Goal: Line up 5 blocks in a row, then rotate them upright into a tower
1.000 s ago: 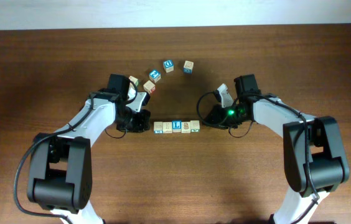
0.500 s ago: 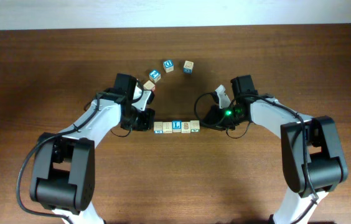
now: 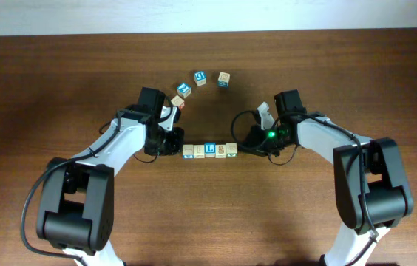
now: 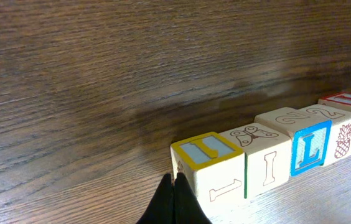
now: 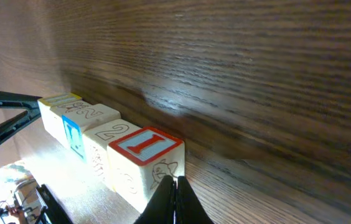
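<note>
Left pincer (image 4: 175, 198), closed tight, sits at the yellow-framed end of the row of five blocks (image 3: 209, 150) on the desk (image 3: 60, 89); right pincer (image 5: 174, 199), likewise closed, at its red-framed end. They look light, rigid, smooth: grasp opposite flat faces

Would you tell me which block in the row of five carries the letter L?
The middle block of the row; its L has a blue frame, while the yellow-framed end block and red-framed end block show I.

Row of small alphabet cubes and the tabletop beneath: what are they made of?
Pale alphabet cubes: apparently light wood, matte, faint grain, painted coloured faces. Dark brown tabletop: wood or wood-look laminate, streaked grain, slight sheen; which one is unclear.
</note>
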`<state>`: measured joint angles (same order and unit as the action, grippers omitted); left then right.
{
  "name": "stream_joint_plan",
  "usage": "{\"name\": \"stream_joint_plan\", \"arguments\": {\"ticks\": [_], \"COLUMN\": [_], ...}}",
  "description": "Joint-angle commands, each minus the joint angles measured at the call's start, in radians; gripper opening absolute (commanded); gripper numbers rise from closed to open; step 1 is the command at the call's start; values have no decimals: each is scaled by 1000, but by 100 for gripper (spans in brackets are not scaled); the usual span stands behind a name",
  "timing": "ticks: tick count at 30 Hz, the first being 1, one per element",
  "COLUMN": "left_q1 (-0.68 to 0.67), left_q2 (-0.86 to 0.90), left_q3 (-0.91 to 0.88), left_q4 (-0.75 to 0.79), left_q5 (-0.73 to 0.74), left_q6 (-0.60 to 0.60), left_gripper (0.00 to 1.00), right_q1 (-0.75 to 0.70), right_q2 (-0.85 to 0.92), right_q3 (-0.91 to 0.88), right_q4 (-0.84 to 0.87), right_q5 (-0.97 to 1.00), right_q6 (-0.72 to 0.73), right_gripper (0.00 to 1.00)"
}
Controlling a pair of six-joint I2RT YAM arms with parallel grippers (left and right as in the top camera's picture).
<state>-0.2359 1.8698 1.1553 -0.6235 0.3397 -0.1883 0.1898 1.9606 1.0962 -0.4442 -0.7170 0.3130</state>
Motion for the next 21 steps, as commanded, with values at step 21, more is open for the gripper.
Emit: {"name": "stream_joint_plan", "arguments": {"ticks": [21], "left_q1": [-13], "left_q2": [-16], "left_q3": [-10], "left_q4": [-5], "left_q5": [11], "left_q6": [-28], "left_gripper": [0], "right_q1": [29], "right_q2": [11], "right_q3": [-10], "right_q4": [3], "right_q5": [-13], "right_q6": [-39], "right_gripper": [4]}}
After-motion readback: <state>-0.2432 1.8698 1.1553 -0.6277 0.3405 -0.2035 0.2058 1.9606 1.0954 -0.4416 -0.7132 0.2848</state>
